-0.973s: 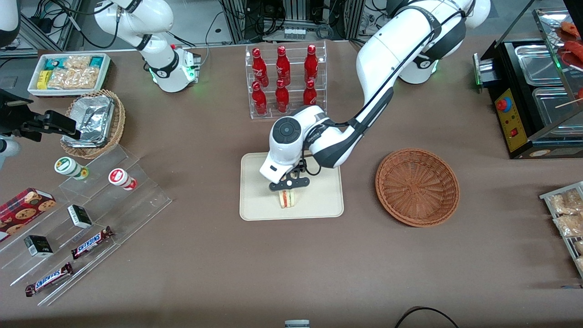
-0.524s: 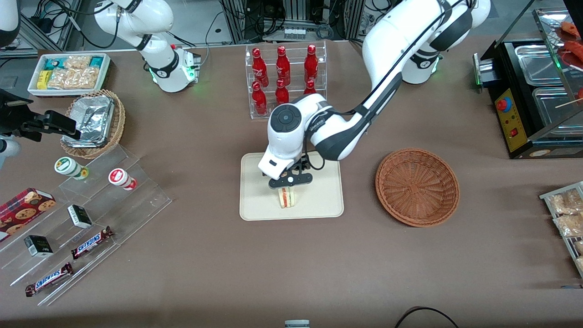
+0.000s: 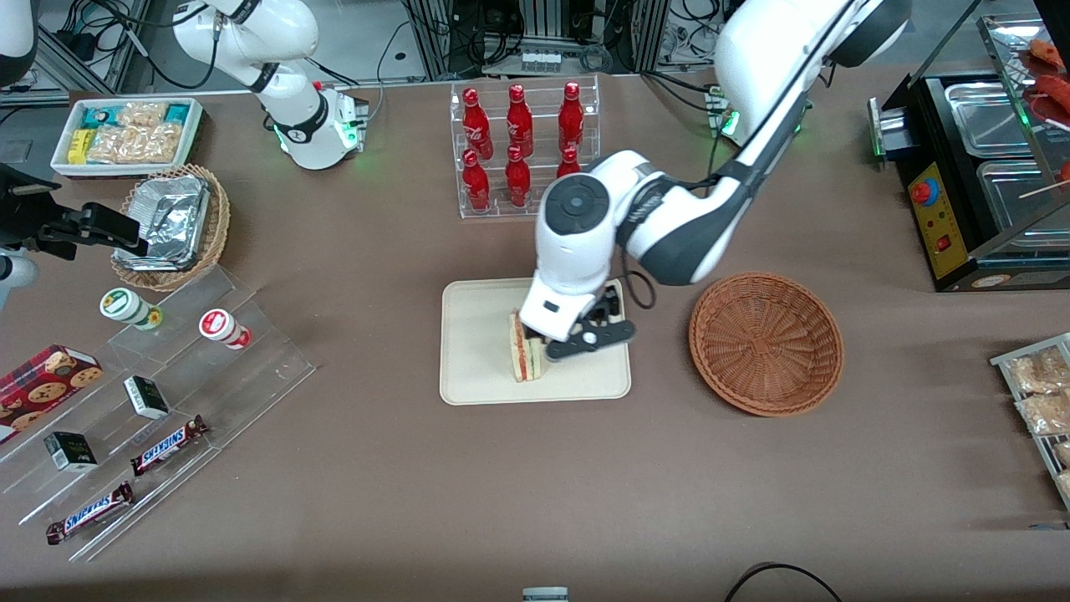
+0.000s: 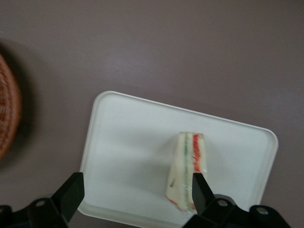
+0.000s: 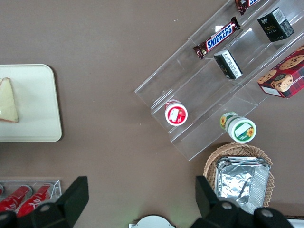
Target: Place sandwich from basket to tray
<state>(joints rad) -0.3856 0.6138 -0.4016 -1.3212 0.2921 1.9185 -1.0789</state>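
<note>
On the tabletop (image 3: 376,493) stood a tray (image 3: 476,368) and two wicker baskets. One sandwich (image 3: 525,351) lay on the tray, just beside the raised end effector (image 3: 595,328), whose fingers (image 4: 71,192) were spread wide, holding nothing.

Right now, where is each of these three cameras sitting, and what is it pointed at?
Front view: high above the table's edge, facing both arms; it looks down on the sandwich standing on the tray, the empty basket, and the working arm's open tool raised beside the sandwich.
Left wrist view: on the working arm, looking straight down past its own fingers at the tray.
Right wrist view: on the parked arm, looking down at the snack shelves, its own fingers showing.
All three share the sandwich and tray.
</note>
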